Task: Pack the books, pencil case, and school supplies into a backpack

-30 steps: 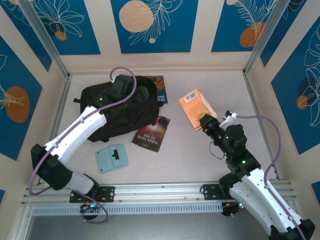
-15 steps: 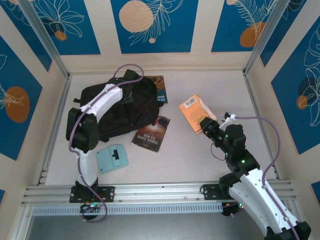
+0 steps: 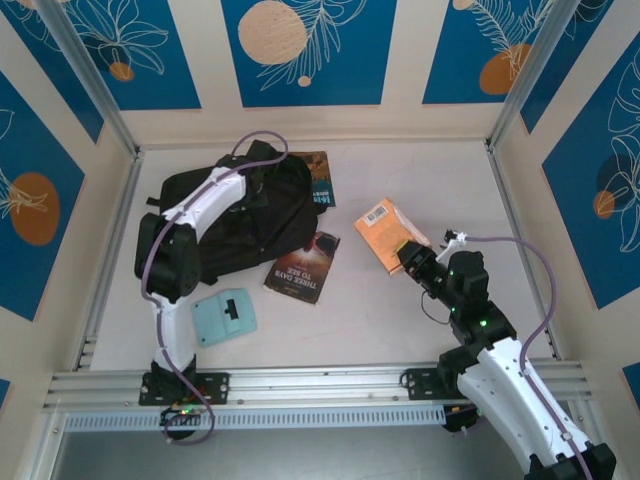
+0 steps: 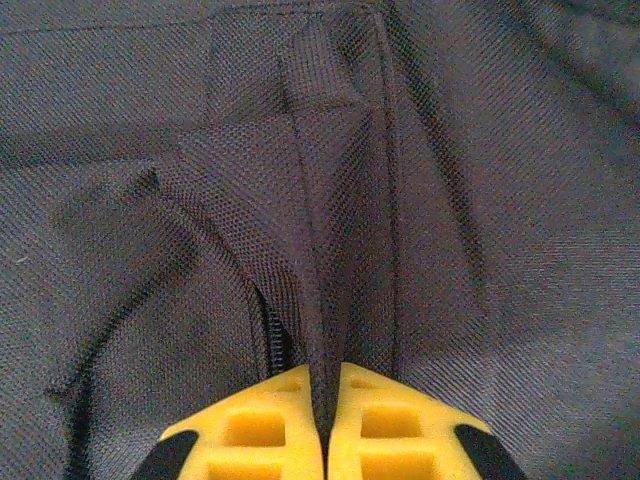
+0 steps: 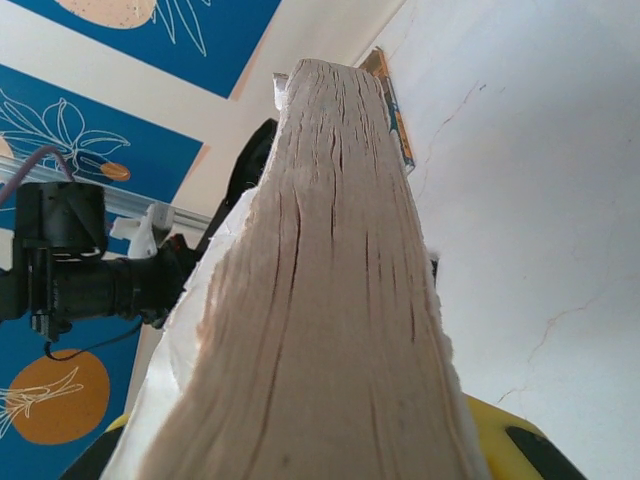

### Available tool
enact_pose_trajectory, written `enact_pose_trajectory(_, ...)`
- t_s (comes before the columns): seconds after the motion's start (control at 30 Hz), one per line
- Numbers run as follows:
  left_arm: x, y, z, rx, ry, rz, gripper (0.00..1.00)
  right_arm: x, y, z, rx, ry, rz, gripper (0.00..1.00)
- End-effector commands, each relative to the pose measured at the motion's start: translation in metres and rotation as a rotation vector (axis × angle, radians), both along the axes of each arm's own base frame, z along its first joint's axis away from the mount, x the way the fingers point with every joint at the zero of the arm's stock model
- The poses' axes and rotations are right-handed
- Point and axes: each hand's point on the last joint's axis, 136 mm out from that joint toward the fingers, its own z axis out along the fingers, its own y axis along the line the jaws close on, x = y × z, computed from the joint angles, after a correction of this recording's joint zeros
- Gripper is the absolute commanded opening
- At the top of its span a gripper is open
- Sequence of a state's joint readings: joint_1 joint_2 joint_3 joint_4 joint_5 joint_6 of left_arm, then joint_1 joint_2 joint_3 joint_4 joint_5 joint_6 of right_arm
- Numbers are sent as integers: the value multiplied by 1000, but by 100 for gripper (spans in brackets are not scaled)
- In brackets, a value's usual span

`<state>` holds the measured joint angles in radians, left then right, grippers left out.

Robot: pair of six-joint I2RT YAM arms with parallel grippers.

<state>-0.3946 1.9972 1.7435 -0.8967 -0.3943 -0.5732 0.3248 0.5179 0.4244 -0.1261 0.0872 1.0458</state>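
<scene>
The black backpack (image 3: 235, 225) lies at the back left of the table. My left gripper (image 3: 265, 172) is down on its top, and in the left wrist view the yellow fingers (image 4: 260, 430) are shut on a raised fold of the backpack (image 4: 320, 250) beside a zip. My right gripper (image 3: 408, 256) is shut on the orange book (image 3: 390, 232) and holds it tilted above the table; its page edge (image 5: 330, 300) faces the right wrist camera. A dark brown book (image 3: 303, 267) and a blue-and-orange book (image 3: 320, 178) lie by the backpack. A light-teal piece (image 3: 224, 317) lies near the front. The pencil case is out of view.
Metal posts and patterned walls close in the table (image 3: 400, 180) on three sides. A rail (image 3: 320, 385) runs along the near edge between the arm bases. The blue-and-orange book is partly tucked under the backpack's right side.
My left arm has moved down and across the backpack, and its jaws have closed on the fabric. The right gripper has lowered the orange book slightly.
</scene>
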Motion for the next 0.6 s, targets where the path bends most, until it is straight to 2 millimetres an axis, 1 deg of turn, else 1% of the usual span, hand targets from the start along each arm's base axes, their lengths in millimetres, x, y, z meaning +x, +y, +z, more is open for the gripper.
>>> enact_pose_trajectory(0.0,-12,-15,73,-141,-113,-96,0,-1,5,47,17,-138,41,0)
enact_pose_trajectory(0.13,-26,-31,126,-268,-243,-218,0,0,7,66,-12,-178,61,0)
enact_pose_trajectory(0.2,-37,-39,152,-332,-308,-287,0,1,9,78,-26,-200,74,0)
enact_pose_trajectory(0.33,-58,-63,195,-469,-419,-459,0,1,11,99,-56,-236,94,0)
enact_pose_trajectory(0.4,-67,-77,210,-544,-455,-532,0,0,10,107,-74,-250,95,0)
enact_pose_trajectory(0.47,-73,-88,219,-601,-468,-581,0,0,11,113,-88,-250,103,0)
enact_pose_trajectory(0.57,-76,-105,222,-674,-456,-656,0,-2,14,117,-95,-244,128,0)
